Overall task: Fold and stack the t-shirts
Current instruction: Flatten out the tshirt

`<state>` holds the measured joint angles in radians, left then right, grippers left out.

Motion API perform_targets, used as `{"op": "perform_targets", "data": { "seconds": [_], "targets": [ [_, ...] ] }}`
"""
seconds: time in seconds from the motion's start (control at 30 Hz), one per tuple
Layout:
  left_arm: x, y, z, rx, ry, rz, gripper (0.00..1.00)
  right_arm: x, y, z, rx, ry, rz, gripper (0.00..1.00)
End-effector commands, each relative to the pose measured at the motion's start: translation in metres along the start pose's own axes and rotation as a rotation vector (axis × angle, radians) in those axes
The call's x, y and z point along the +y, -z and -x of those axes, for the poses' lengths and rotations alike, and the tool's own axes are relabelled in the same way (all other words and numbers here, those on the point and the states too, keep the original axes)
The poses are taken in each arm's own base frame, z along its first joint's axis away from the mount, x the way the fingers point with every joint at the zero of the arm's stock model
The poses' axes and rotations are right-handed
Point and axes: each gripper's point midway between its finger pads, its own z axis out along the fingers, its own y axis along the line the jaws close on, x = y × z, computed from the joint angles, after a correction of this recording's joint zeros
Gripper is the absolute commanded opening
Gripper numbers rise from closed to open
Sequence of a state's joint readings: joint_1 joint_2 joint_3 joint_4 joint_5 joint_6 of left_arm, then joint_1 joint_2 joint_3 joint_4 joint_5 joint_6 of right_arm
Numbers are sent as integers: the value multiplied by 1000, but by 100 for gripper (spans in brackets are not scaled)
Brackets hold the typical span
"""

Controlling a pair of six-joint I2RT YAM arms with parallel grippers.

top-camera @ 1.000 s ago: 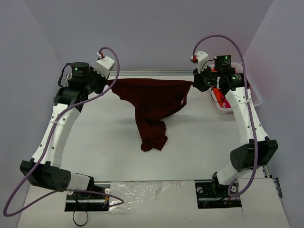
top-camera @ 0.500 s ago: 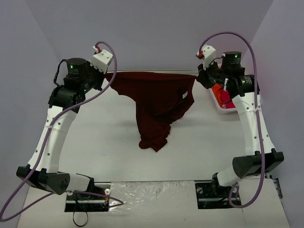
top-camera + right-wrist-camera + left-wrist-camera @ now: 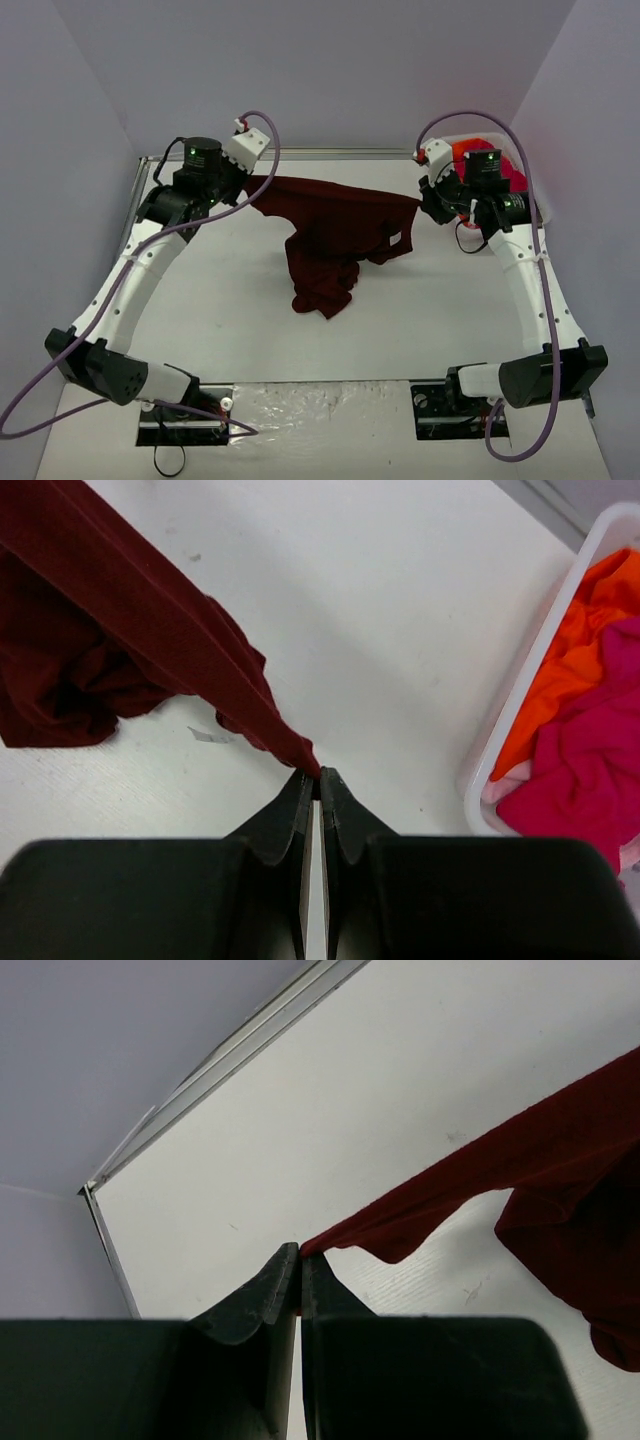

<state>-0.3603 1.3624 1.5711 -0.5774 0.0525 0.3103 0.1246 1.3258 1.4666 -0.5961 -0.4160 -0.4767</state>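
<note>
You have a maroon t-shirt [image 3: 335, 225] of soft, matt cloth with a fine knit and no sheen. Your desk [image 3: 220, 300] is smooth, matt white and lightly scuffed, edged at the far side by a strip [image 3: 230, 1058] that looks like brushed metal. The left pincer [image 3: 299, 1260] and right pincer [image 3: 318, 780] look like matt black plastic, faintly grainy. The basket [image 3: 522, 695] is smooth white plastic with a slight gloss. The orange shirt [image 3: 590, 630] and pink shirt [image 3: 600, 770] in it are matt, crumpled cloth.
</note>
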Motion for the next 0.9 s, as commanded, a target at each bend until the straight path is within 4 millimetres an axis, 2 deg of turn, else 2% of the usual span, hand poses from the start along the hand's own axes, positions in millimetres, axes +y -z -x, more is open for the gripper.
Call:
{"op": "perform_targets", "data": {
  "seconds": [0.0, 0.1, 0.17, 0.2, 0.27, 0.3, 0.37, 0.43, 0.47, 0.53, 0.57, 0.63, 0.67, 0.73, 0.77, 0.8, 0.87],
  "targets": [
    [32, -14, -4, 50, -35, 172, 2, -23, 16, -45, 119, -6, -157, 0],
    [26, -31, 4, 48, -51, 164, 2, -18, 12, -73, 189, -8, -159, 0],
    [20, -41, 13, 36, -62, 146, 2, -5, 7, -105, 276, 11, -110, 1],
    [17, -43, 16, 33, -67, 138, 2, 0, 6, -114, 307, 21, -78, 8],
    [11, -50, 21, 30, -93, 125, 2, 15, 5, -132, 371, 46, 9, 33],
    [3, -53, 24, 28, -109, 110, 2, 21, 0, -133, 372, 37, 60, 36],
    [-6, -57, 27, 32, -147, 99, 2, 25, -2, -126, 355, 39, 98, 45],
    [-22, -60, 27, 39, -190, 74, 2, 30, -8, -117, 329, 43, 153, 48],
    [-27, -61, 24, 56, -207, 68, 2, 27, -9, -104, 301, 51, 153, 52],
    [-41, -61, 20, 69, -237, 50, 2, 27, -21, -93, 279, 46, 198, 52],
    [-44, -59, 19, 70, -246, 46, 2, 22, -30, -83, 264, 42, 215, 53],
    [-51, -55, 19, 60, -253, 37, 2, 29, -42, -67, 219, 26, 286, 54],
    [-54, -55, 16, 66, -252, 30, 2, 25, -54, -55, 203, 19, 306, 54],
    [-61, -52, 15, 72, -248, 6, 2, 34, -65, -38, 146, -22, 397, 53],
    [-62, -50, 19, 66, -246, -1, 2, 38, -78, -37, 145, -56, 445, 53],
    [-64, -48, 21, 65, -247, -6, 2, 40, -81, -23, 107, -64, 474, 53],
    [-66, -48, 26, 63, -229, -13, 2, 63, -95, -14, 93, -118, 586, 53]
  ]
}}
